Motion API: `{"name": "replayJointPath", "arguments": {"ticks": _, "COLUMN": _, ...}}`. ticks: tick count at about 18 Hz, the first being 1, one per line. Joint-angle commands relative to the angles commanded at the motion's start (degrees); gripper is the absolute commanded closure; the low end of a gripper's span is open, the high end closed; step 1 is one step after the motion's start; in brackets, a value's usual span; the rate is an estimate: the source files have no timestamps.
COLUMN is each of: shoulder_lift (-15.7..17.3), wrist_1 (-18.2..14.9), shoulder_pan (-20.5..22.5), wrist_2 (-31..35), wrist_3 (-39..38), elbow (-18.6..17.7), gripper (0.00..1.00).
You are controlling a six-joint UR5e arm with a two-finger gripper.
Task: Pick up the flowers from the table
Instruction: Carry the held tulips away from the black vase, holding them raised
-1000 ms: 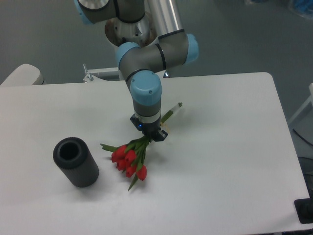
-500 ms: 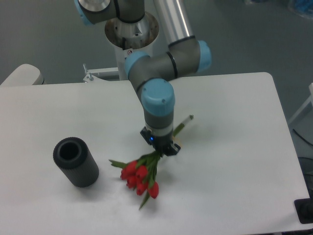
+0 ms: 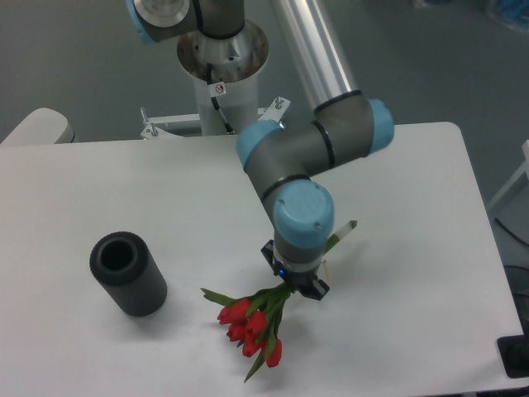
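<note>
The grey UR5e arm with pale blue joint caps (image 3: 318,145) reaches out from its base at the far edge of the large flat white table with rounded corners (image 3: 413,273), its silver upper tube slanting down to the right, its elbow bent back to the left and its last link pointing straight down at the near middle of the tabletop. At its tip the small black two-finger gripper (image 3: 296,285) is pinched on the green stems of the flowers, a small bunch of red tulip-like buds with long stems and leaves (image 3: 254,327); the fingers are mostly hidden under the wrist. The red buds point toward the near left, and the pale stem end pokes out to the far right behind the wrist. Whether the buds touch the table cannot be told. Compared with a second ago, the arm has swung toward the near right, and the bunch has travelled with it, away from the black ribbed cylinder (image 3: 129,274), which stands unmoved at the near left of the table.
</note>
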Motion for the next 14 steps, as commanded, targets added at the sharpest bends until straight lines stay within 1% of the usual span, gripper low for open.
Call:
{"name": "replayJointPath", "arguments": {"ticks": 5, "shoulder_lift": -0.3, "wrist_1": 0.5, "shoulder_pan": 1.1, "wrist_2": 0.1, "wrist_3": 5.2, "elbow": 0.1, "gripper": 0.98}}
{"name": "replayJointPath", "arguments": {"ticks": 10, "shoulder_lift": -0.7, "wrist_1": 0.5, "shoulder_pan": 2.5, "wrist_2": -0.1, "wrist_3": 6.5, "elbow": 0.4, "gripper": 0.98}}
{"name": "replayJointPath", "arguments": {"ticks": 14, "shoulder_lift": -0.6, "wrist_1": 0.7, "shoulder_pan": 2.5, "wrist_2": 0.0, "wrist_3": 6.5, "elbow": 0.3, "gripper": 0.98}}
